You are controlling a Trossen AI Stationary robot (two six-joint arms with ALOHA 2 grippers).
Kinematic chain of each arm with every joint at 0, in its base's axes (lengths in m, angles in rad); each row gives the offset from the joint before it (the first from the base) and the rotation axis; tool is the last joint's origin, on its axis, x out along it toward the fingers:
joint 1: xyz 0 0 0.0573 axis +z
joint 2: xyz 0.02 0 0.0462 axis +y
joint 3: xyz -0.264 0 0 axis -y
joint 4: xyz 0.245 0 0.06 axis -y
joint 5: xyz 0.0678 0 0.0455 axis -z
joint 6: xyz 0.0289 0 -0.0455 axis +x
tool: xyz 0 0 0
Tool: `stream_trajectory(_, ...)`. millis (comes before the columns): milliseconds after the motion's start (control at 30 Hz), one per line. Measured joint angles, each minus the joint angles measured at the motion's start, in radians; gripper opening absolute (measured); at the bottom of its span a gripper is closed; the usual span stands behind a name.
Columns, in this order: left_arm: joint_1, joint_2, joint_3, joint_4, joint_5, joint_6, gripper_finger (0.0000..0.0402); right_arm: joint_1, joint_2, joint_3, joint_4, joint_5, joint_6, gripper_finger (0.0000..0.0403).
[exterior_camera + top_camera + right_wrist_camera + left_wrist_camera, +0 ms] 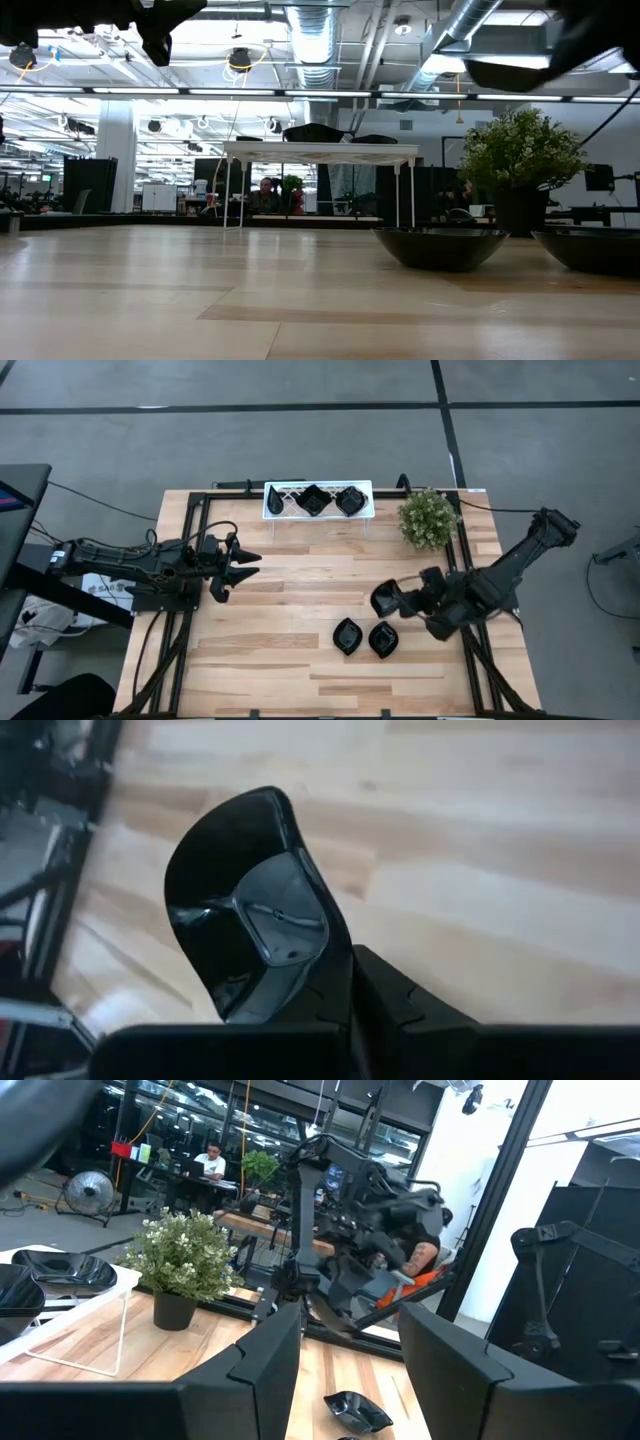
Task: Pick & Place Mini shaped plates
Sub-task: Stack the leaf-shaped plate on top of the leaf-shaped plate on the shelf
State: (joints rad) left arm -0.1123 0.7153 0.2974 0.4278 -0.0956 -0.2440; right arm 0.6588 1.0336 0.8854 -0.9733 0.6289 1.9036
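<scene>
While right end effector point(398, 600) grips one mini plate point(255, 910) by rim, lifted above tabletop near right edge, white tray point(318, 500) lies toward far edge. Two plates point(365, 637) rest just beside. Left end effector point(243, 563) open, waiting near left edge.

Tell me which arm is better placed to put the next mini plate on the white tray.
Right. Its pincer is shut on a black plate above the table, while the left pincer hangs empty and open at the left.

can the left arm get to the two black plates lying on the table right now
Probably yes. The left gripper is open and empty, and bare table lies between it and the two plates; the right gripper, holding another plate, sits nearby.
</scene>
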Motion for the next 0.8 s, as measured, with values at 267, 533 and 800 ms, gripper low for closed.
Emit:
stream_trajectory(267, 0.0, 0.0, 0.0, 0.0, 0.0, 0.0, 0.0173, -0.266, 0.0, 0.014, 0.21, -0.001, -0.327, 0.0)
stream_trajectory(533, 0.0, 0.0, 0.0, 0.0, 0.0, 0.003, 0.0173, -0.549, 0.0, 0.014, 0.428, -0.115, -0.593, 0.0)
stream_trajectory(800, 0.0, 0.0, 0.0, 0.0, 0.006, 0.035, 0.0173, -0.858, 0.0, 0.014, 0.503, -0.381, -0.757, 0.0)
